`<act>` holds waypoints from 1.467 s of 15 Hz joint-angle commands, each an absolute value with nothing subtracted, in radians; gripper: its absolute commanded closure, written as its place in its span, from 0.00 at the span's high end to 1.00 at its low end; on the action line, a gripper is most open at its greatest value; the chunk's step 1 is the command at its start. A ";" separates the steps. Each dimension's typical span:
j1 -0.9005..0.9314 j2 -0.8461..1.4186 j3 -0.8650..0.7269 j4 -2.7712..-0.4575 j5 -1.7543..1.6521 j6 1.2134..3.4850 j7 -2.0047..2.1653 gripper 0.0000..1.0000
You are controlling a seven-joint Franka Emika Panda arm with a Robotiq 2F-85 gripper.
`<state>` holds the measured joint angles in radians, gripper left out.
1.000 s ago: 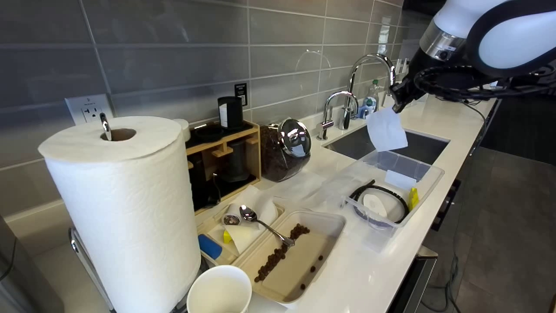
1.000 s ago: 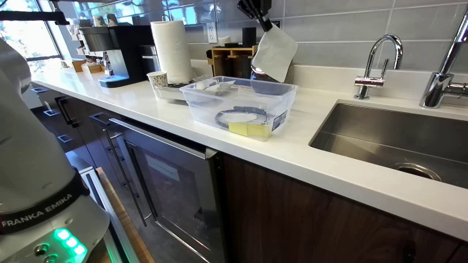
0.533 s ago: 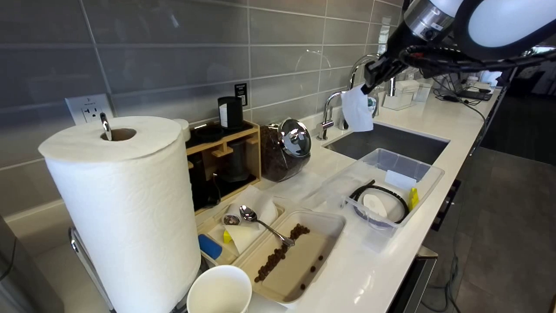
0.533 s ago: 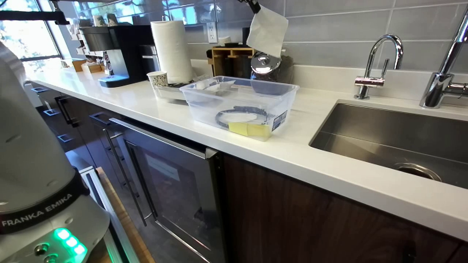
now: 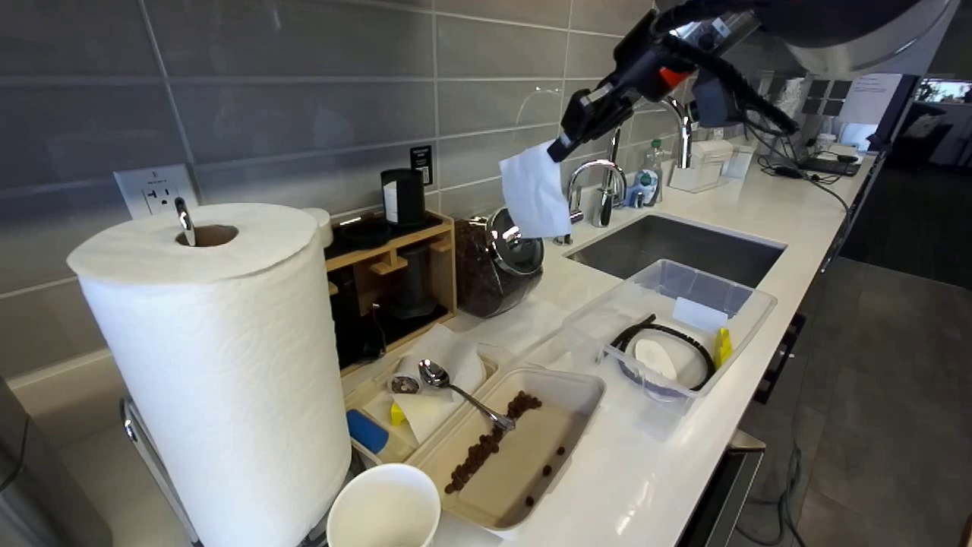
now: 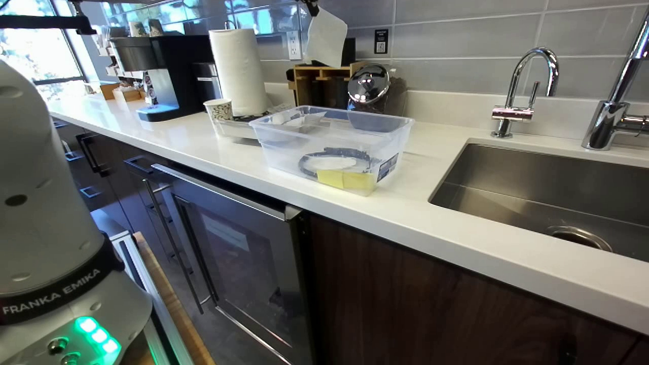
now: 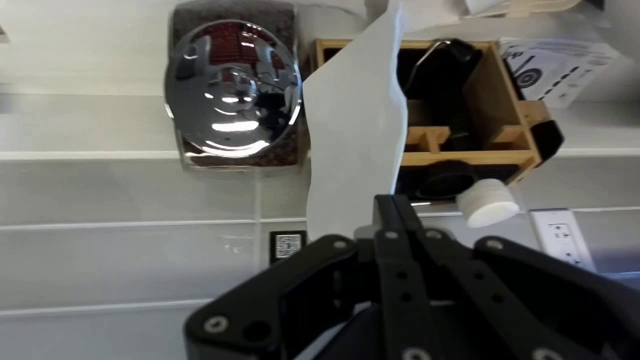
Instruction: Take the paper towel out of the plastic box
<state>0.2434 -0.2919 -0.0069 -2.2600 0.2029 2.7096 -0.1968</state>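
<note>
The paper towel is a loose white sheet (image 5: 535,194) hanging in the air; it also shows in an exterior view (image 6: 327,38) and in the wrist view (image 7: 355,115). My gripper (image 5: 558,152) is shut on one corner of it, and the sheet hangs down from the fingertips. The gripper is partly cut off at the top of an exterior view (image 6: 311,9); its closed tips show in the wrist view (image 7: 392,197). The clear plastic box (image 5: 702,287) stands on the counter below and apart from the sheet. It holds a dark ring, a white piece and a yellow bit; it also shows in an exterior view (image 6: 281,152).
A glass jar with a metal lid (image 5: 486,277) and a wooden organizer (image 5: 389,262) stand by the wall under the sheet. The big paper towel roll (image 5: 213,365), a cup (image 5: 383,505) and a pale tub (image 5: 547,456) with brown beans are nearer. A sink (image 5: 683,247) lies behind the box.
The gripper has carried the paper towel away from above the plastic box, toward the wall and the organizer, and somewhat up. The gripper has stayed shut. The box has not moved.
</note>
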 commanded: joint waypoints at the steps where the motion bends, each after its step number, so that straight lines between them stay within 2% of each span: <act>1: 0.343 -0.207 -0.047 -2.143 0.369 2.616 -0.411 0.00; 4: 0.333 -0.144 -0.024 -2.067 0.420 2.559 -0.519 0.00; 5: 0.302 -0.199 0.007 -2.131 0.386 2.601 -0.450 0.01; 10: 0.294 -0.149 0.016 -2.081 0.397 2.587 -0.493 0.01; 22: 0.321 -0.080 0.091 -2.063 0.783 2.477 -0.752 0.00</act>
<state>0.3362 -0.1186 0.0740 -2.0798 0.6856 2.5297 -0.6614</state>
